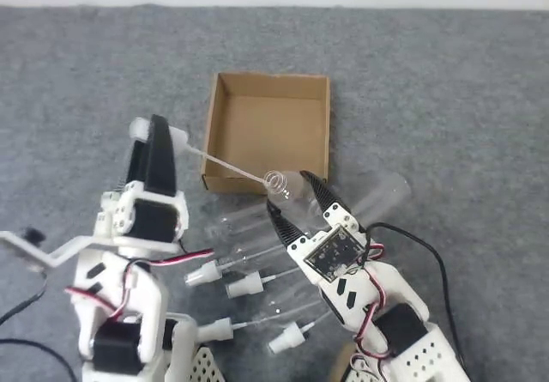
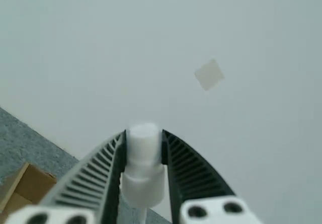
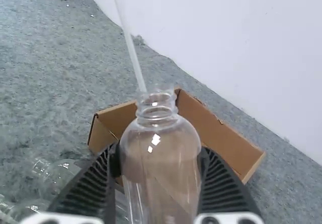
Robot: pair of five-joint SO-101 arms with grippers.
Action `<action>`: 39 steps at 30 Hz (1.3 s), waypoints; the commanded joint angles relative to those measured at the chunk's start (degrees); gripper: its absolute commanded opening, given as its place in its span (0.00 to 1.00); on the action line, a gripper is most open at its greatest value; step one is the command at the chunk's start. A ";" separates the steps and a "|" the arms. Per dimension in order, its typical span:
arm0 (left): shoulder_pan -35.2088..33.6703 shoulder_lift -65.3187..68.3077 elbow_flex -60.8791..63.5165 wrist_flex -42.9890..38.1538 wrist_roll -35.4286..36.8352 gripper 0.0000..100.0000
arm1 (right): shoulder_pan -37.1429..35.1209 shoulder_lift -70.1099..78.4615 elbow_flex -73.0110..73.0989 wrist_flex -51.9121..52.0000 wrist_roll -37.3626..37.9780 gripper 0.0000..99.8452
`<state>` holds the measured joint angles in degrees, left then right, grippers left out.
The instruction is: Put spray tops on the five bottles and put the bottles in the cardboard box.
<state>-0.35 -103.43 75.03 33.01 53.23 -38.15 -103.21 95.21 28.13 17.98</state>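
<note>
Left claw [image 2: 144, 139] was clamped tight on a spray top [image 2: 144, 171], its tube [image 1: 227, 166] slanting off toward 4 o'clock, right up to the mouth of the bottle [image 3: 158, 138]. Right claw [image 3: 158, 159] was squeezing that bottle. Box [image 1: 221, 133] sat just at 12 o'clock of it, with spare tops [image 1: 244, 285] lying around 7 o'clock.

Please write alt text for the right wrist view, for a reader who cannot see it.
The right gripper holds a clear bottle with an open neck, and a thin white tube ends at that neck. Behind lies an open cardboard box on grey carpet, by a white wall.
</note>
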 commanded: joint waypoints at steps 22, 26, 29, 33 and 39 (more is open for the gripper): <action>7.30 -1.14 6.37 -4.57 -4.92 0.01 | -0.57 -0.57 1.23 0.31 0.35 0.05; 7.30 -1.14 7.25 -4.66 -4.92 0.01 | -0.57 -0.57 1.23 0.31 0.62 0.05; 7.38 -1.14 7.25 -4.66 -4.92 0.01 | -0.57 -0.57 1.23 0.31 0.62 0.05; 7.65 -1.14 7.25 -4.57 -5.01 0.01 | -0.57 -0.57 1.23 0.31 0.62 0.05; 7.74 -1.14 8.22 -4.84 -5.01 0.01 | -0.57 -0.57 1.23 0.31 0.53 0.05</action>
<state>7.12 -103.43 83.47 28.35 48.75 -38.33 -103.21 95.21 28.13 18.07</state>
